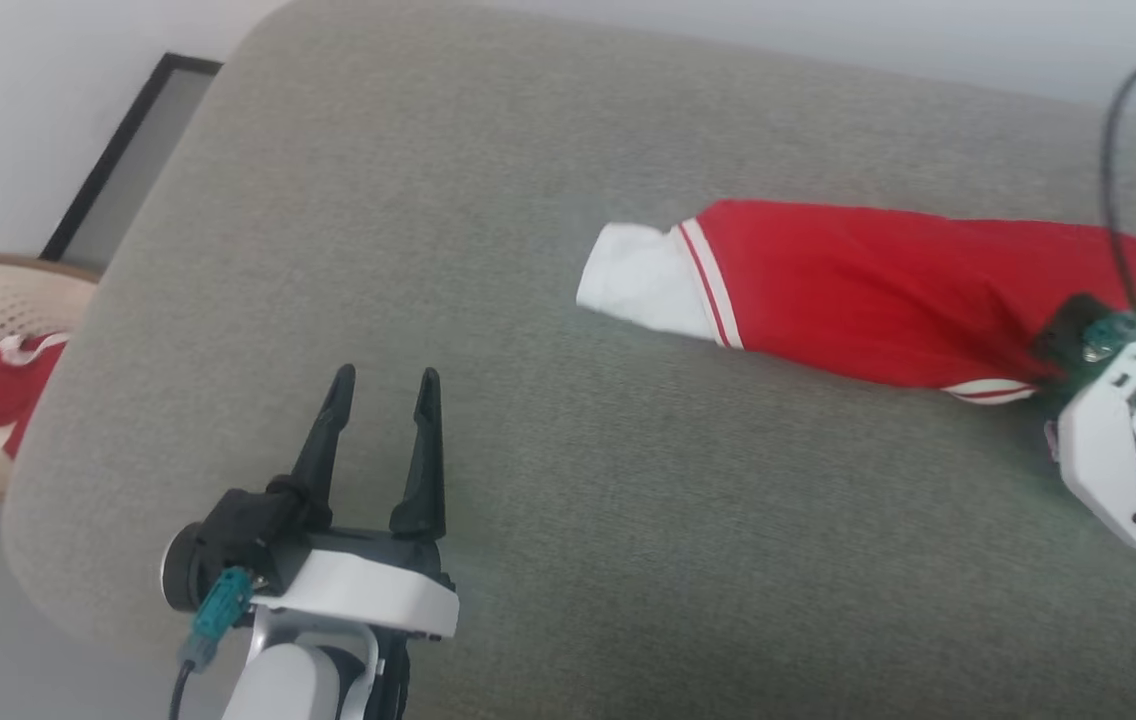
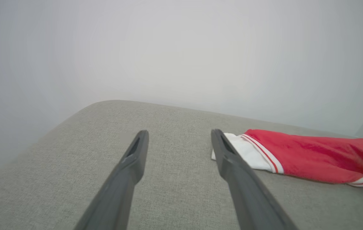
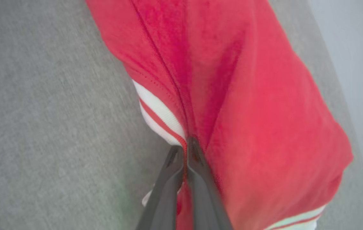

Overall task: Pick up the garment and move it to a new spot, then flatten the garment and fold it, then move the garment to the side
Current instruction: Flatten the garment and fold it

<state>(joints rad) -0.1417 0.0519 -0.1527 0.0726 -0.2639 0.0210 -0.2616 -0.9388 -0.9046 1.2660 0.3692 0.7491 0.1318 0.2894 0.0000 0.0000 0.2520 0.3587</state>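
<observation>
On the grey cushion (image 1: 528,150), toward its far edge, my right gripper (image 3: 185,151) clamps the shirt (image 1: 878,290); my left gripper (image 1: 386,385) gapes, well apart.

A: Item one: our left gripper (image 1: 386,376)?

B: We list it at the lower left of the head view. Its two dark fingers (image 1: 420,450) are spread wide and point up the frame, above the white wrist housing (image 1: 368,592) and pale forearm (image 1: 283,690).

A: Item two: our right gripper (image 3: 185,147)?

B: We enter it at the far right, fingers pressed together, pinching a fold of the garment (image 3: 248,95). The right wrist (image 1: 1103,440) is white and tilted.
</observation>
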